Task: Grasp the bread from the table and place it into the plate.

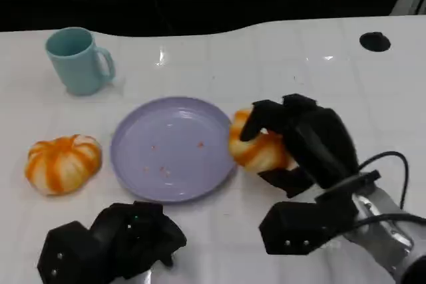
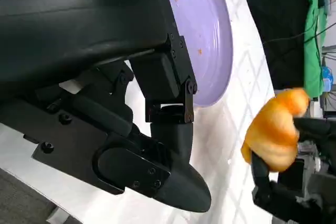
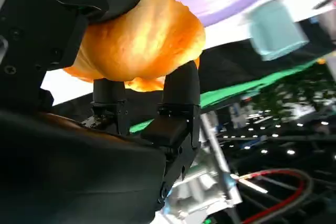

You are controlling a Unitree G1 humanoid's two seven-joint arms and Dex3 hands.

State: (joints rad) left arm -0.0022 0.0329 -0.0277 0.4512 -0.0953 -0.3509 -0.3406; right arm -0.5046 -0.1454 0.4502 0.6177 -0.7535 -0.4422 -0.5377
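Head view first, nearest the robot: the left hand point(image 1: 113, 241) sits low at the table's near edge, its fingers curled in on themselves with nothing between them. Over on the other side, the right hand point(image 1: 303, 141) is wrapped around the bread point(image 1: 256, 147), an orange-and-cream roll, fingers arched over its top and the thumb tucked under its near side. That bread sits just beside the right rim of the plate point(image 1: 133, 164), a lilac dish dotted with a few crumbs; whether the roll is lifted off the white table point(image 1: 313, 78) or still touching it, this angle doesn't settle. Switch to the right wrist view and the grasp is plain: black fingers point(image 3: 181, 90) press up against the bread point(image 3: 142, 40) on one side while the rest of the hand clamps it from the other. From the left wrist view, past the left hand's own folded fingers point(image 2: 168, 124), the bread point(image 2: 273, 132) shows pale table around its visible lower edge near the plate's rim point(image 2: 223, 66), with the right hand's dark fingers closed on it. Back in the head view, a second orange-striped roll point(image 1: 63, 163) lies left of the plate, well apart from both hands. Farther back, a pale teal mug point(image 1: 78, 60) stands upright, handle to the right, and a small dark round hole point(image 1: 375, 41) marks the far right of the table.
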